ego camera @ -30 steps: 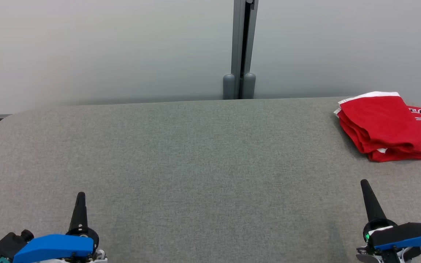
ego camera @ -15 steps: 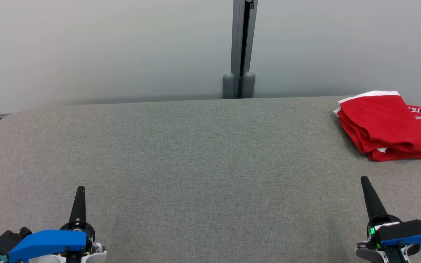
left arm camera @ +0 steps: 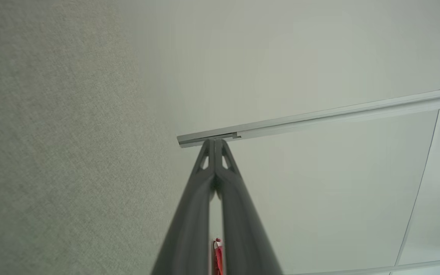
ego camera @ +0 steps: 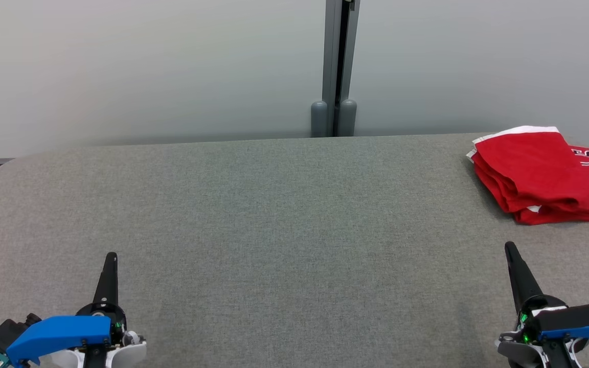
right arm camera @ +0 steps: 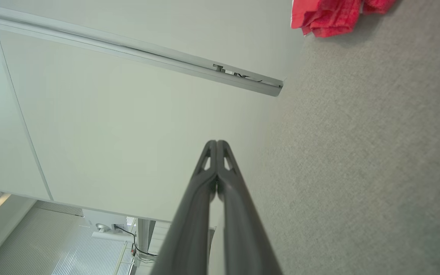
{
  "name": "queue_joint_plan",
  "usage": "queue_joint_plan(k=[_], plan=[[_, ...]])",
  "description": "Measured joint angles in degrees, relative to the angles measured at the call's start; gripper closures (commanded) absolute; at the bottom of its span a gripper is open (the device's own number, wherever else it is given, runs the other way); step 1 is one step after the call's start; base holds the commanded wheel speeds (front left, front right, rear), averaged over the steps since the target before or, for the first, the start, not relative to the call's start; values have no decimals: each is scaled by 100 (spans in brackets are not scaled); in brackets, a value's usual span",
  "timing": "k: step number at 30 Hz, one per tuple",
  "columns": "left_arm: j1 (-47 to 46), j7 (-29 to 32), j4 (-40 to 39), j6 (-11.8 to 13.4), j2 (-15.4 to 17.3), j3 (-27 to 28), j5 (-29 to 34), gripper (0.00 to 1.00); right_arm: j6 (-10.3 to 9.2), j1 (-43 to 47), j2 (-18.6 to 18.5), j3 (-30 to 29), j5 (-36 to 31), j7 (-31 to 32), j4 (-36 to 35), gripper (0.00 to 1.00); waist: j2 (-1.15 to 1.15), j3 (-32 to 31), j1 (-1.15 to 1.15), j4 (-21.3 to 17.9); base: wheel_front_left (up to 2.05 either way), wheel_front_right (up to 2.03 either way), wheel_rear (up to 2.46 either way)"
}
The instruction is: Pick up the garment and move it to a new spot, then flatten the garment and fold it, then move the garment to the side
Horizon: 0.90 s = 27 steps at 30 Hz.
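— Where's the garment (ego camera: 540, 174)?

— Ahead of the right gripper (ego camera: 509, 246) and a little to its outer side, well apart from the fingertips, up by the far edge of the table (ego camera: 274, 214). It's red with white trim and lettering down one side, and it lies as a stacked bundle.

— And the left gripper (ego camera: 112, 255)?

— Far across from the garment. Only grey table stretches ahead of its fingers.

— Is either one holding anything?

— No. Both pairs of fingers are pressed together tip to tip with nothing between them. They sit near the robot, pointing away from it.

— So which step is this?

— The last one, I'd say, or just past it. The garment looks folded and set off to the side, away from the middle. The layers nearest the right gripper do look a bit loose, though.

— What comes next?

— Probably nothing but resting the arms. If the bundle needs tidying, the right gripper would have to part its fingers and reach forward and slightly outward. It would need to meet the near edge without dragging the layers apart.
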Motion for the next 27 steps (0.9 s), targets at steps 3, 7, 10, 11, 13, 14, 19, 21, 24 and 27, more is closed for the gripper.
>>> queue_joint_plan(k=[3,7,10,11,13,14,19,21,24,27], plan=[[-18,26,-9,-1,-4,14,-122,100,0,-5,0,-2,145,25,9,100,0,4,0,-2,0,0,0],[-59,77,-20,-1,-13,33,-287,100,0,-19,-1,-3,343,49,21,100,0,9,0,-4,0,0,0],[-69,121,-26,-2,-19,49,-398,100,0,-38,-1,-4,480,59,32,100,0,13,0,-6,0,0,0],[-75,127,-26,-2,-22,54,-438,100,0,-54,-2,-5,530,82,32,100,0,14,0,-6,0,0,0],[-93,140,-34,-2,-23,66,-516,100,0,-74,-3,-5,624,98,34,100,0,17,0,-8,0,0,0],[-96,156,-35,-3,-24,73,-554,100,0,-74,-3,-5,668,100,37,100,0,18,0,-8,0,0,0],[-119,204,-49,-3,-32,104,-735,100,0,-96,-4,-8,886,129,49,100,0,25,0,-11,0,0,0],[-125,230,-54,-4,-35,121,-804,100,0,-109,-4,-8,976,135,54,100,0,27,0,-12,0,0,0],[-148,259,-56,-4,-44,142,-914,100,0,-124,-5,-9,1103,155,59,100,0,31,0,-14,0,0,0],[-177,281,-65,-5,-49,158,-1015,100,0,-129,-7,-10,1223,175,66,100,0,35,0,-16,0,0,0]])
